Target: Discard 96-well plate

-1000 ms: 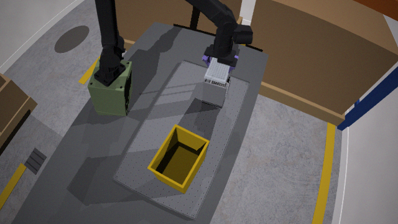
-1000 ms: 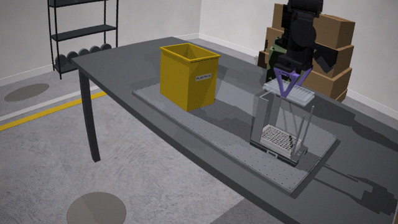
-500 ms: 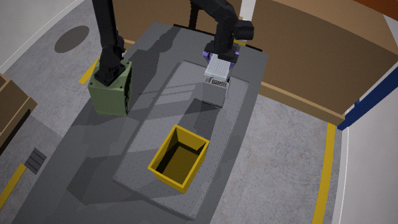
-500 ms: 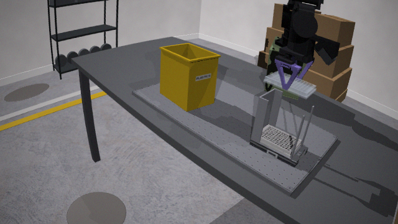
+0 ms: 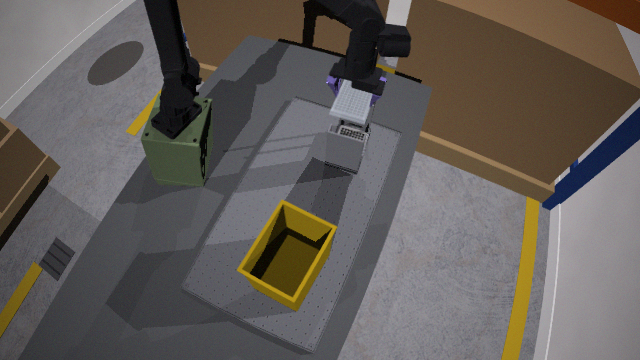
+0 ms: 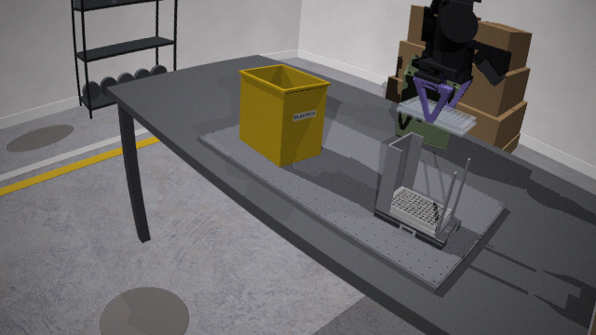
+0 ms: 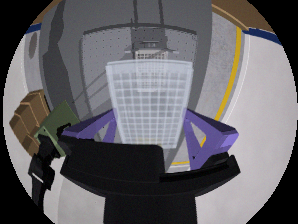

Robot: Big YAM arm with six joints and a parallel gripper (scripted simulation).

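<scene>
The upper 96-well plate is in the air, above the top of the stack rack K1 and not touching it. It is a pale, clear tray with a fine grid of wells, and in the exterior view it lies slightly tilted. The tool is closed on this plate: its two purple fingers press on the plate's opposite long sides, and they stand wide because the plate is wide (the wrist view shows the plate between them, reaching forward from the black tool body). In the top view the plate hangs over the far end of the rack, near the far right corner of the surface.

Below it, the lower plate sits flat on the base of the rack, between the grey back wall and the thin guide posts. The rack stands on a perforated grey mat that runs along the middle of the surface.

The plastics bin W1 stands upright on the same mat, well apart from the rack, toward the near edge of the surface in the top view. It is yellow, its mouth is open, and it has a small white label on one side.

The arm's green base block stands near the left edge of the surface.
</scene>
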